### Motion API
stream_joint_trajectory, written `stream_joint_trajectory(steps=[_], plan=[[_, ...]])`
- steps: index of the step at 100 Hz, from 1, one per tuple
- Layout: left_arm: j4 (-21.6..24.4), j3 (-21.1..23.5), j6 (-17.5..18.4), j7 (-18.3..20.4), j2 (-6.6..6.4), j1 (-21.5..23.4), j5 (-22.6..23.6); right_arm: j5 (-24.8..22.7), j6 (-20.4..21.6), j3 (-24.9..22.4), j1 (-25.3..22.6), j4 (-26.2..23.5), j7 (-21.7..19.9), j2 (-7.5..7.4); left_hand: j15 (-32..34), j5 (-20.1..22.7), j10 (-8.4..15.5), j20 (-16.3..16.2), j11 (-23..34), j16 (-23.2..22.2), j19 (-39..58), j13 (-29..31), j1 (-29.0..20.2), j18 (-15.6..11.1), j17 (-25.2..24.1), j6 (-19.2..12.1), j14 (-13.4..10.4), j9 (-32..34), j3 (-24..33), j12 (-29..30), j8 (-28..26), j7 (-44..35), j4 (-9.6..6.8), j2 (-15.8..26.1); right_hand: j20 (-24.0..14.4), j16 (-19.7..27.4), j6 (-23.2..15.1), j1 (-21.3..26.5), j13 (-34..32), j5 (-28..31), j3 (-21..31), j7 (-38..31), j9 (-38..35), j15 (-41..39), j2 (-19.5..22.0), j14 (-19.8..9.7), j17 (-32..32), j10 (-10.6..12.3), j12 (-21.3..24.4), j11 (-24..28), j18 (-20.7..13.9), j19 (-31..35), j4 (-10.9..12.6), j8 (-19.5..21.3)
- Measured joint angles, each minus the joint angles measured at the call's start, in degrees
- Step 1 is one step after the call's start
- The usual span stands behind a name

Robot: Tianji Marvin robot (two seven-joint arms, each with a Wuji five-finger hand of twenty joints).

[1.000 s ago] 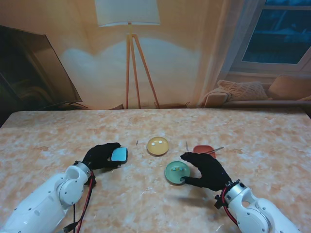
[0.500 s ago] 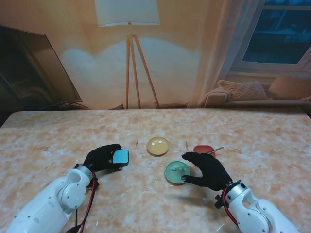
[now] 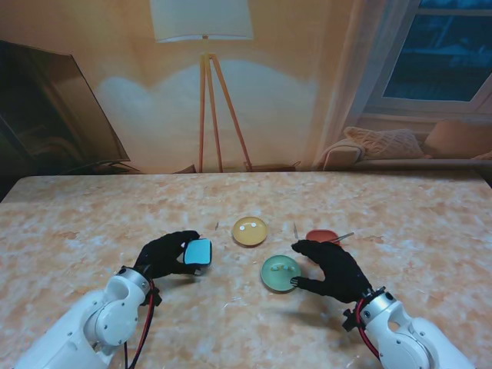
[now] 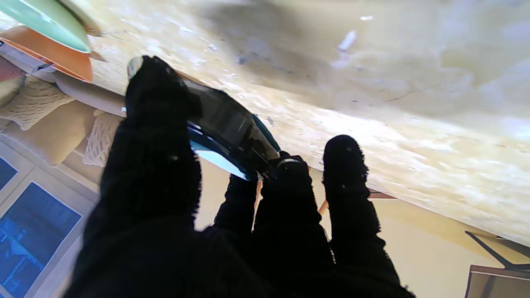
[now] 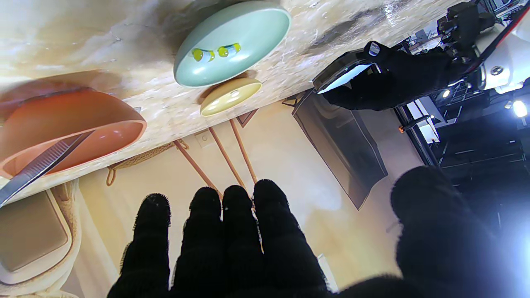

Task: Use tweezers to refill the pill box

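My left hand (image 3: pixel 165 256) is shut on the blue pill box (image 3: pixel 197 251), holding it tilted just off the table; the left wrist view shows its dark casing (image 4: pixel 230 124) pinched between thumb and fingers. My right hand (image 3: pixel 332 269) hovers open beside the green dish (image 3: pixel 280 272), which holds yellow capsules (image 5: pixel 215 51). The yellow dish (image 3: pixel 250 231) with white pills lies farther from me. Metal tweezers (image 3: pixel 339 238) rest across the orange dish (image 3: pixel 322 236), also seen in the right wrist view (image 5: pixel 35 165), apart from both hands.
The marble table (image 3: pixel 77 223) stretches wide to the left and far side. A thin small stick (image 3: pixel 295 229) lies between the yellow and orange dishes. A floor lamp (image 3: pixel 204 84) and sofa stand beyond the table's far edge.
My left hand has carried the pill box to the right, toward the dishes, and tilted it. My right hand has shifted slightly right and nearer to me.
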State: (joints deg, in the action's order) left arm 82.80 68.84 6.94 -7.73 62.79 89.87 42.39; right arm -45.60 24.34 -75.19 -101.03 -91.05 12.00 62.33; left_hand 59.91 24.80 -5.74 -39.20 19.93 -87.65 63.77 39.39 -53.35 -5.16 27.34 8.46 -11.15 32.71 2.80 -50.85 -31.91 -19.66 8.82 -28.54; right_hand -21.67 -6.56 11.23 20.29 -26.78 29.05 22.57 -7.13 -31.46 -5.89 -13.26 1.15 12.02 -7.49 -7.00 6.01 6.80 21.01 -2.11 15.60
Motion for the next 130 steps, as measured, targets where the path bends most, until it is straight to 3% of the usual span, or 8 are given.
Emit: stream_joint_trajectory(steps=[39,80,94,104,109,118,122,130], plan=[[9.37,-0.13,-4.53,-0.44,-0.29,7.29,3.54,-1.08,1.58,-0.91,-1.64,-0.82,2.03,0.15,0.80,0.64,0.00,-0.02,0.00,0.00,1.25,0.30,-0.12,1.04,-0.80,-0.11,0.00,0.38,0.00,0.00,0.00,-0.24,0.02,-0.60,0.01,0.00,0.00,0.01,0.00,0.00,-0.04,0.00,0.00,0.00,0.00,0.01,0.01,0.00,0.00,0.00,0.00,0.01,0.00,0.00],[9.70,-4.44,-6.73,-4.38,0.13,9.41,3.47,-1.78,3.10,-1.35,-2.83,-1.47,3.75,0.35,0.56,0.71,-0.08,0.32,-0.02,-0.01,1.77,0.32,-0.55,2.34,-3.29,-0.31,0.00,0.40,0.00,0.00,0.00,-0.25,0.57,-0.72,0.01,0.00,-0.01,0.49,0.00,0.00,-0.08,0.00,0.00,0.00,0.00,0.01,0.01,0.00,0.00,0.00,0.00,0.02,0.00,0.00],[8.75,-5.34,-6.90,-5.16,0.35,9.59,3.47,-1.89,3.28,-1.50,-3.02,-1.47,4.02,0.40,-3.16,0.71,-0.11,1.79,-0.19,-0.01,-0.10,0.27,-2.14,4.24,-6.48,-0.75,0.43,0.40,-1.97,0.00,-0.69,-0.25,0.57,-0.72,0.01,0.00,-0.01,0.69,0.00,0.00,-0.12,0.00,0.00,0.00,0.00,0.01,0.02,0.00,0.00,0.00,0.00,0.06,0.00,0.00],[7.82,-5.99,-7.03,-5.87,0.47,9.58,3.12,-1.89,3.34,-1.58,-3.13,-1.47,4.13,0.42,-12.85,0.71,-0.45,4.04,-1.60,-0.02,-4.48,-2.56,-4.41,7.25,-10.62,-0.80,5.32,0.51,-4.07,0.35,-0.70,-0.26,0.57,-0.72,0.01,0.00,-0.01,0.69,0.00,0.00,-0.12,0.00,0.00,0.00,0.00,0.02,0.02,0.00,0.00,0.00,0.00,0.07,0.00,0.00],[7.43,-6.34,-7.35,-6.03,0.50,9.56,3.16,-1.89,3.35,-1.59,-3.17,-1.47,4.23,0.43,-19.43,0.68,-0.76,5.59,-1.77,0.02,-7.00,-4.31,-5.48,8.85,-12.75,-0.80,7.29,0.53,-4.61,4.01,-0.50,-0.26,0.57,-0.62,0.01,0.00,-0.01,0.69,0.00,0.01,-0.13,0.00,0.00,0.00,0.00,0.02,0.02,0.00,0.00,0.00,0.01,0.07,0.00,0.00],[6.90,-6.95,-8.34,-6.04,0.48,9.48,3.93,-1.89,3.37,-1.59,-3.23,-1.47,4.43,0.44,-31.64,-0.36,-1.25,8.22,1.59,11.92,-11.48,-8.44,-5.50,10.37,-18.04,-0.53,13.62,-1.53,-4.67,16.92,0.95,1.63,0.57,2.48,0.01,-0.01,-0.01,0.70,0.00,0.01,-0.13,0.00,0.00,0.00,0.00,0.02,0.02,0.00,0.00,0.00,0.01,0.08,0.00,0.00],[6.77,-7.18,-8.62,-6.05,0.46,9.41,4.32,-1.89,3.37,-1.59,-3.24,-1.47,4.47,0.45,-33.86,-0.89,-1.44,9.40,2.43,13.82,-13.91,-10.61,-5.50,10.77,-18.96,-0.33,13.48,-2.86,-3.83,21.30,1.15,2.65,0.57,3.24,0.01,-0.01,-0.01,0.70,0.00,0.01,-0.13,0.00,0.00,0.00,0.00,0.02,0.02,0.00,0.00,0.00,0.01,0.08,0.00,0.00],[6.63,-7.77,-9.15,-6.13,0.35,9.07,5.27,-1.89,3.38,-1.55,-3.25,-1.45,4.53,0.46,-37.56,-1.56,-2.46,12.70,1.48,17.83,-18.59,-13.18,-5.42,14.25,-21.39,0.37,14.23,-4.78,-0.77,26.26,3.44,5.11,0.50,4.95,0.01,-0.01,-0.01,0.71,0.00,0.01,-0.14,0.00,0.00,0.00,0.00,0.02,0.02,0.00,0.00,0.00,0.01,0.08,0.00,0.00]])
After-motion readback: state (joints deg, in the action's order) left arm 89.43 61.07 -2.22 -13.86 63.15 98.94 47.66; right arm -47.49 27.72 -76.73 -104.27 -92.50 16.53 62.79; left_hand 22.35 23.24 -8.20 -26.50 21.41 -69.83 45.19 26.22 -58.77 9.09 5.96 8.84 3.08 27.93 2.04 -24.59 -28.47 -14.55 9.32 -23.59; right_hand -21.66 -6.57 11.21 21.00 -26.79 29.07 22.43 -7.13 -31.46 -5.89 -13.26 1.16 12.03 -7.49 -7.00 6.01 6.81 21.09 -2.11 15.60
